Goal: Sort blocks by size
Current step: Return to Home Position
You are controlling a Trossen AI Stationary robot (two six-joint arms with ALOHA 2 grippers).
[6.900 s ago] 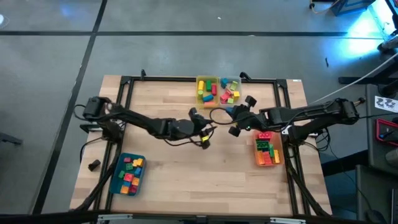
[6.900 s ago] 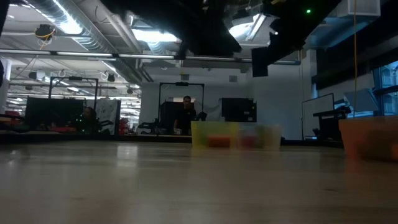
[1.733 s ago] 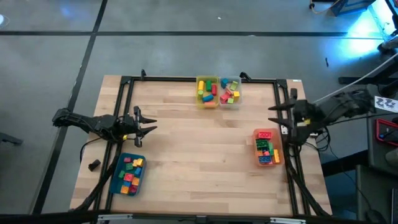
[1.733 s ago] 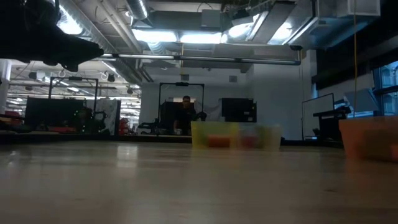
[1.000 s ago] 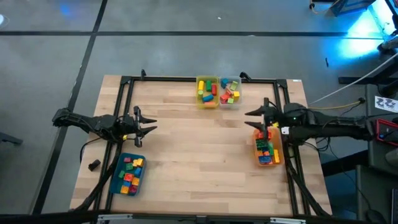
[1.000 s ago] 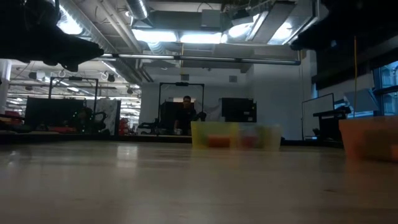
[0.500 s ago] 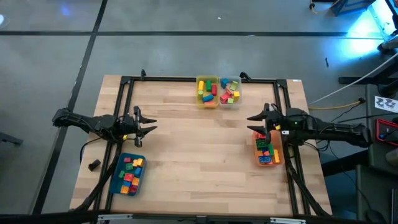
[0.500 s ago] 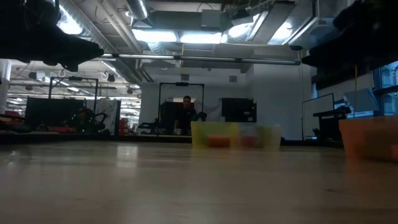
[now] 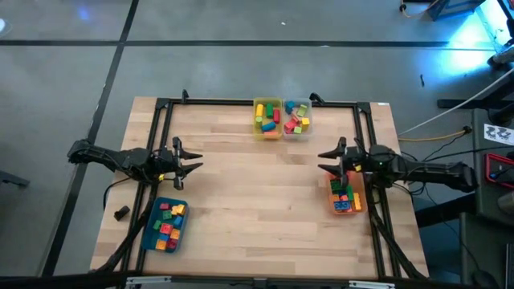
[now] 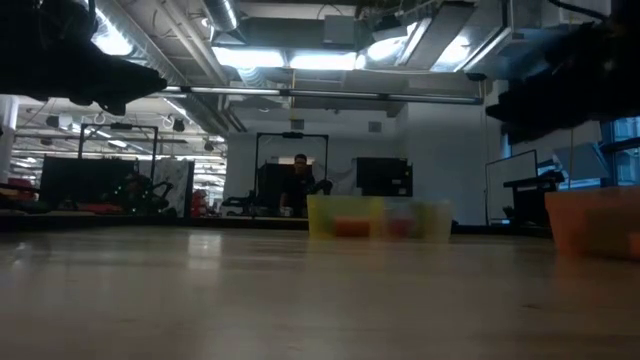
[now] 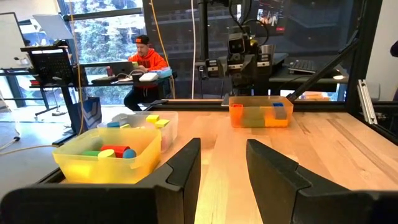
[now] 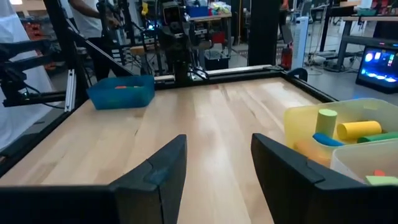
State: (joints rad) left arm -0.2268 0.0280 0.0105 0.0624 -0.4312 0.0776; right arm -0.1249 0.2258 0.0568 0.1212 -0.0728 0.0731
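Observation:
The blocks lie sorted in bins: a yellow bin [image 9: 267, 118] and a clear bin [image 9: 296, 118] at the table's far edge, a teal bin [image 9: 165, 225] near left, an orange bin [image 9: 345, 194] at the right. My left gripper [image 9: 193, 166] hangs open and level at the table's left edge, above and beyond the teal bin; nothing is between its fingers [image 11: 222, 168]. My right gripper [image 9: 325, 159] hangs open and level over the orange bin's far end, pointing toward the table's left; it too is empty [image 12: 217, 168].
A black frame [image 9: 257, 103] runs round the table's far, left and right edges. The bare wooden middle of the table [image 9: 257, 185] lies between the two grippers. A small dark object [image 9: 121, 213] lies on the table near its left edge, outside the frame. A person [image 11: 146, 59] sits beyond the table.
My right arm has folded down and drawn back toward the table's right edge; its gripper has sunk lower over the orange bin's far end and levelled out, now open and empty. A blue block has moved into the orange bin.

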